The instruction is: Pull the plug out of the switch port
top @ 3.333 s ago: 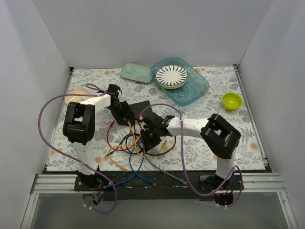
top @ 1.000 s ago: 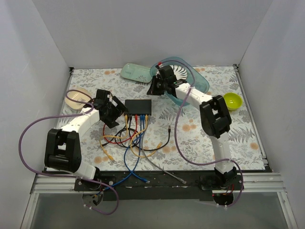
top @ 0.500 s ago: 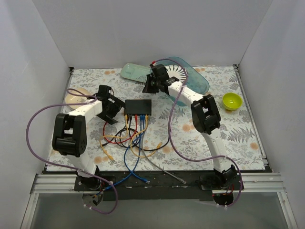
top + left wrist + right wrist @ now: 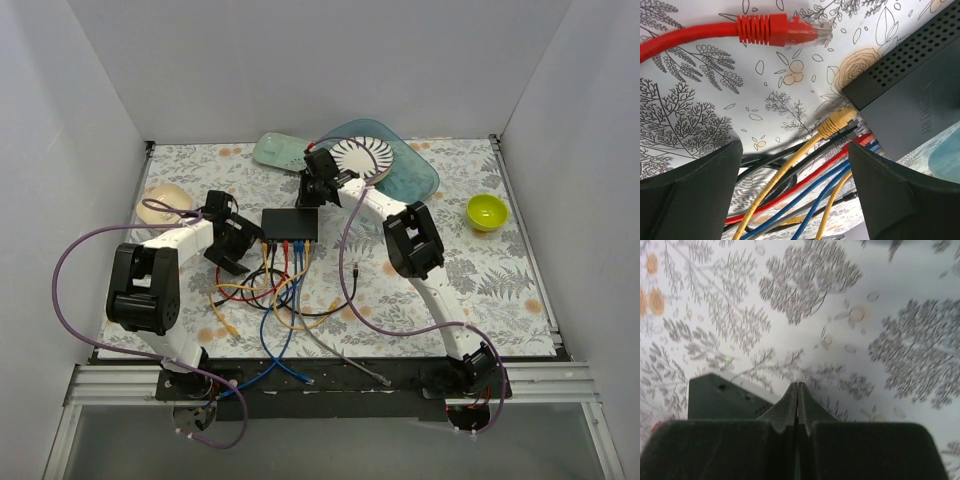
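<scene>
Closing on the switch (image 4: 291, 223), your left gripper (image 4: 795, 150), spread, lines up a yellow plug (image 4: 837, 122) to pull; your right gripper (image 4: 798, 390), pressed together, has swung behind.

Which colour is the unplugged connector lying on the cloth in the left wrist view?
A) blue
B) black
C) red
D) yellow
C: the red plug lies free on the cloth, apart from the switch, while the yellow plug sits in a port.

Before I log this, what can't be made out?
- Top view: plugs at the switch too small to tell which are seated.
- Left wrist: switch cut off by the right edge; sockets hidden behind the yellow plug.
- Right wrist: blurred; shut right fingers block the lower frame.
</scene>
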Controlling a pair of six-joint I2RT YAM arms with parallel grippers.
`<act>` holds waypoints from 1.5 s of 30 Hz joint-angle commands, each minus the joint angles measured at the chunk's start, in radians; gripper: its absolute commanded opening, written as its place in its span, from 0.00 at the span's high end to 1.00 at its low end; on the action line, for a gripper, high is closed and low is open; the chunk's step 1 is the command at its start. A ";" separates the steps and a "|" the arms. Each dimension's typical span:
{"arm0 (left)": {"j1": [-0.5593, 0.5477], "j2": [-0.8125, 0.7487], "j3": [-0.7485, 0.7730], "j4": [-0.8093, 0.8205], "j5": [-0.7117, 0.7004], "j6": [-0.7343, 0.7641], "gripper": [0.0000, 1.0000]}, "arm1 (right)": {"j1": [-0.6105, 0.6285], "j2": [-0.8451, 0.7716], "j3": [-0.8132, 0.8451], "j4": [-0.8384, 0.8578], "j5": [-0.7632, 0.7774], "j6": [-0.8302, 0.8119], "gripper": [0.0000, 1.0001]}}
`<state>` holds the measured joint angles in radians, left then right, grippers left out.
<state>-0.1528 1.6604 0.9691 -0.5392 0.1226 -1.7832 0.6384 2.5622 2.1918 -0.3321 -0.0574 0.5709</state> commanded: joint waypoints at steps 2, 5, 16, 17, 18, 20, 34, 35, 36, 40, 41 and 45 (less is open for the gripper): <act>-0.002 -0.017 -0.039 -0.004 0.046 0.053 0.13 | 0.066 -0.149 -0.292 -0.104 0.017 -0.069 0.97; -0.004 -0.043 -0.081 0.001 0.066 0.083 0.16 | 0.081 -0.292 -0.522 -0.039 0.014 -0.057 0.97; -0.086 -0.333 -0.240 -0.022 0.091 0.159 0.19 | 0.106 -0.596 -0.794 0.002 0.051 -0.057 0.97; -0.093 -0.346 -0.240 -0.028 0.091 0.160 0.20 | 0.106 -0.609 -0.785 -0.030 0.086 -0.062 0.97; -0.093 -0.355 -0.230 -0.056 0.080 0.162 0.20 | 0.106 -0.647 -0.776 -0.042 0.103 -0.063 0.97; -0.093 -0.366 -0.202 -0.099 0.039 0.159 0.20 | 0.106 -0.706 -0.783 -0.059 0.146 -0.062 0.95; -0.071 -0.143 -0.112 0.018 -0.015 0.053 0.44 | 0.106 -0.993 -1.175 -0.090 0.025 -0.054 0.99; -0.071 -0.136 -0.124 0.025 -0.012 0.054 0.47 | 0.106 -0.975 -1.170 -0.090 0.021 -0.057 0.99; -0.071 -0.136 -0.130 0.044 -0.008 0.056 0.49 | 0.106 -0.967 -1.170 -0.087 0.018 -0.060 0.99; -0.073 -0.131 -0.162 0.061 0.028 0.068 0.57 | 0.107 -0.919 -1.175 -0.016 -0.071 -0.051 0.99; -0.074 -0.129 -0.171 0.064 0.052 0.071 0.58 | 0.107 -0.898 -1.176 -0.002 -0.085 -0.034 0.99; -0.106 -0.151 -0.236 0.077 0.095 0.064 0.60 | 0.107 -0.835 -1.166 0.071 -0.168 0.007 0.99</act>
<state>-0.2237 1.5238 0.8024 -0.4580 0.1562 -1.7267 0.7410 1.6741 1.0111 -0.3645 -0.1173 0.5354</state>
